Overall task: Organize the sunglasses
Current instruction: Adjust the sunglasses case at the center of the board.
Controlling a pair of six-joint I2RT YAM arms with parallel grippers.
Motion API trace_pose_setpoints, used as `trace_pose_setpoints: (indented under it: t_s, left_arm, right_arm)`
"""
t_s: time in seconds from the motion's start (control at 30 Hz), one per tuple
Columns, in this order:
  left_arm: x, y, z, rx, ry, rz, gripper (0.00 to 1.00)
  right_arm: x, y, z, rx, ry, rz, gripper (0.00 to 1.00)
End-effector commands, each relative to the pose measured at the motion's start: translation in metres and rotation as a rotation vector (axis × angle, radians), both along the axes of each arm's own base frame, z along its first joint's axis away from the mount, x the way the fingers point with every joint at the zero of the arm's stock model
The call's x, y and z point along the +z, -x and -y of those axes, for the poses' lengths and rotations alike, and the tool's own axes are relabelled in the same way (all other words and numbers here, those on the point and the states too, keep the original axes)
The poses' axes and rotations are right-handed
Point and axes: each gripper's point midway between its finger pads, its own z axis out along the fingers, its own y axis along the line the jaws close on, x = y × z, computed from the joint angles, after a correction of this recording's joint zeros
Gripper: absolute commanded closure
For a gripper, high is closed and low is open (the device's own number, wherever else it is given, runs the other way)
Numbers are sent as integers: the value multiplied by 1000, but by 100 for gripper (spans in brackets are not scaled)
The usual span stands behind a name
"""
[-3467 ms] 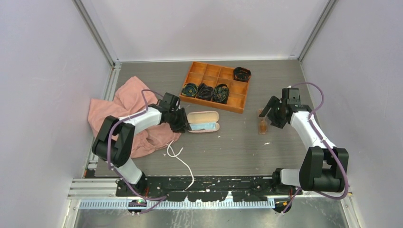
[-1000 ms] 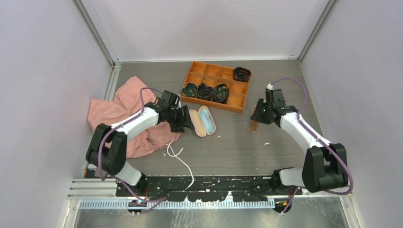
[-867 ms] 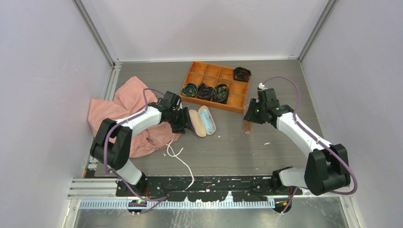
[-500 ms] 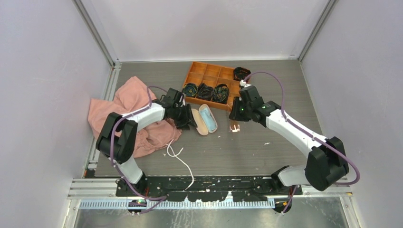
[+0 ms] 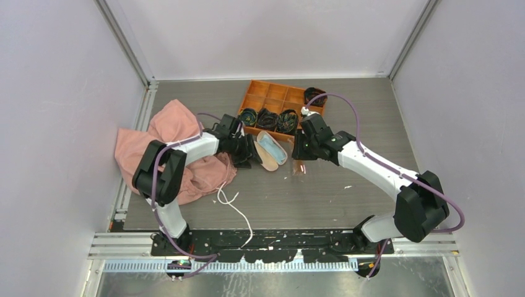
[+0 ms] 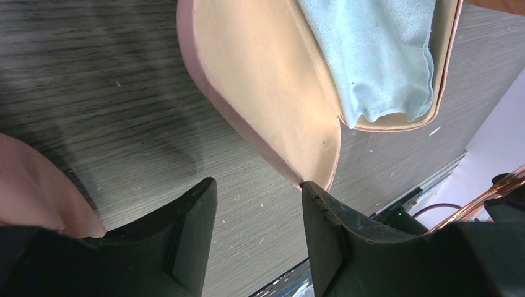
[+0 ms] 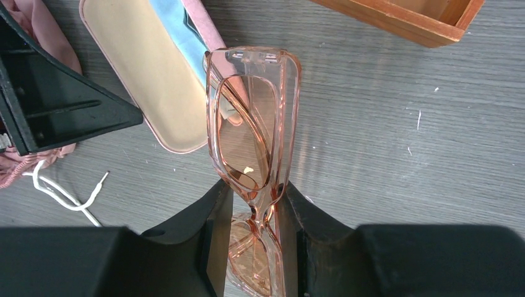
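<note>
The sunglasses (image 7: 252, 133) hang in my right gripper (image 7: 255, 201), pinched at the bridge between the two translucent pinkish-orange lenses. One lens stands up into the middle of the right wrist view and the other drops toward its lower edge. In the top view they sit at mid-frame and appear lifted off the table (image 5: 309, 204), just right of the open pink case (image 5: 268, 159) and below the divided wooden tray (image 5: 272, 94). They look light and stiff, thin clear plastic with smooth lenses, so I judge them slippery, easy to scratch and liable to snap at the hinges. The bridge is the sound place to hold: it is narrow and rigid, and a gentle, firm pinch there leaves my pads off the lenses. The temples seem folded behind the frame, though I cannot be sure. The case lies with both halves facing up, a light blue cloth (image 6: 377, 55) bunched in one half and the other bare. My left gripper (image 6: 257, 192) is at the case's near corner, fingers parted with nothing between them. One fingertip looks to be touching the rim, perhaps steadying it. At the left of the frame is a heap of pink fabric (image 5: 151, 145), and a white cord (image 5: 236, 207) trails toward the bottom. I judge the glasses need turning lengthwise to lie in the bare half.
</note>
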Motion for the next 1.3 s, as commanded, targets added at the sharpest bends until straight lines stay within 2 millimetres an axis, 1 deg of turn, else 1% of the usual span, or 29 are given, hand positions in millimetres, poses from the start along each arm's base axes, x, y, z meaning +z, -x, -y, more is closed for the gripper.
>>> trace_pose_setpoints:
  t_s: [0.0,0.1,0.2,0.3,0.37,0.43,0.5,0.6,0.67,0.8,0.87,1.03,1.13,1.27]
  left_arm:
    - [14,-19,12,16,63,51,46]
    - [18,-17,13,17,78,52,43]
    - [28,-14,13,29,100,66,39]
    - [35,-13,8,97,105,72,36]
    - [38,-16,7,161,135,90,33]
    - [38,-18,7,219,165,89,31]
    - [39,-23,9,255,183,98,30]
    - [35,-29,11,314,191,83,30]
    - [34,-32,17,353,219,85,30]
    - [32,-36,26,437,236,84,32]
    - [29,-37,30,461,231,76,35]
    - [17,-35,28,496,204,37,40]
    - [15,-35,28,499,204,39,45]
    - [14,-34,30,470,190,30,54]
  right_arm:
    - [23,-8,-5,-2,-16,55,75]
    - [23,-7,-4,-1,-14,56,75]
    - [22,-6,-2,-2,-9,54,75]
    - [23,-4,-3,-2,-15,50,75]
    - [26,-3,-3,-3,-24,54,75]
    - [28,-2,-2,-7,-28,61,75]
    - [28,-2,-1,-9,-25,62,75]
    - [27,0,0,-8,-22,58,75]
    - [26,1,1,-7,-20,56,75]
    - [25,2,1,-5,-21,51,75]
    - [24,3,1,-5,-20,48,75]
    - [22,6,2,-1,-16,41,75]
    - [20,6,3,1,-13,38,75]
    - [17,7,1,6,-17,28,75]
